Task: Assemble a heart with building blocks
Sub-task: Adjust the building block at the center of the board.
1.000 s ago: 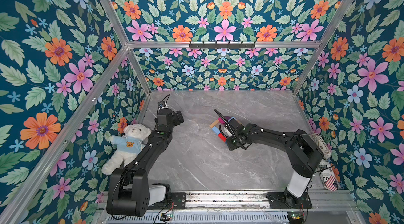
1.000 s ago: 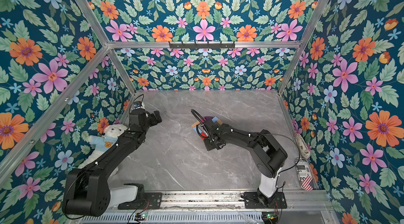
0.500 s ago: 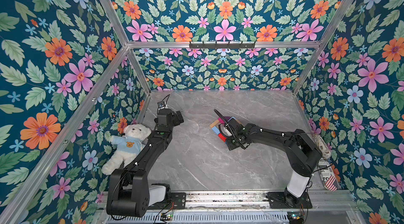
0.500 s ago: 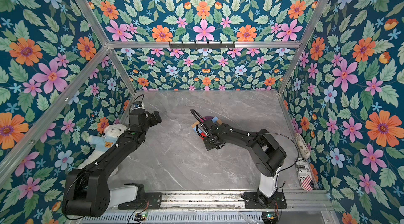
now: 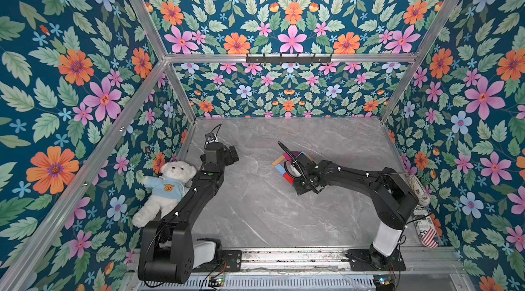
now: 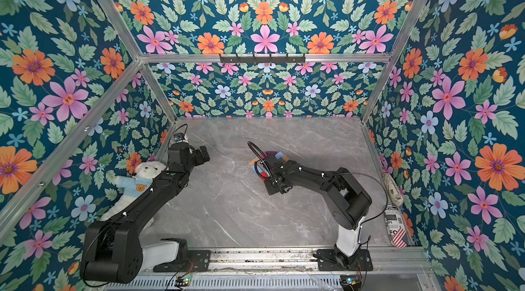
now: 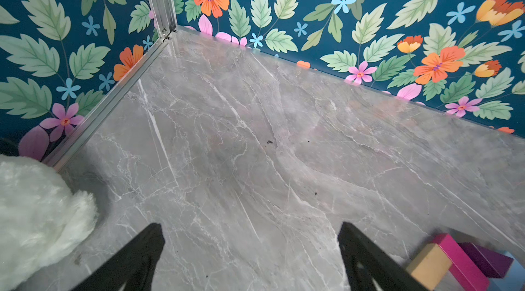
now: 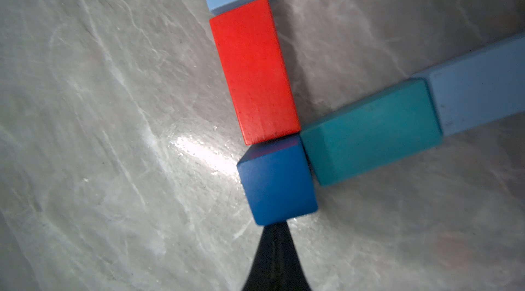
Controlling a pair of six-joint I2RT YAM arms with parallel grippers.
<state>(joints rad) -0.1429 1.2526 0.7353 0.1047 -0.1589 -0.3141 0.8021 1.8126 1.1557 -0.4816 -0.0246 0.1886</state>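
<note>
1. Grey marble desk (image 5: 255, 218): the hollow heart of coloured painted blocks (image 5: 279, 161) lies right of centre in both top views.
2. Left jaws: spread, empty.
3. Right jaws, pressed together, touch the dark blue cube (image 8: 277, 181); nudge it gently and squarely, flush against the red brick (image 8: 255, 70) and the teal brick (image 8: 369, 130).

My grey marbled tabletop (image 5: 255, 213) carries a heart (image 5: 287, 178) laid out in building blocks (image 8: 255, 70) near its middle, and a white teddy bear (image 5: 167, 187) at its left edge.

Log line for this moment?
right gripper: shut, tip at dark blue cube | cube neighbours: red brick, teal brick | left gripper: open, empty
</note>
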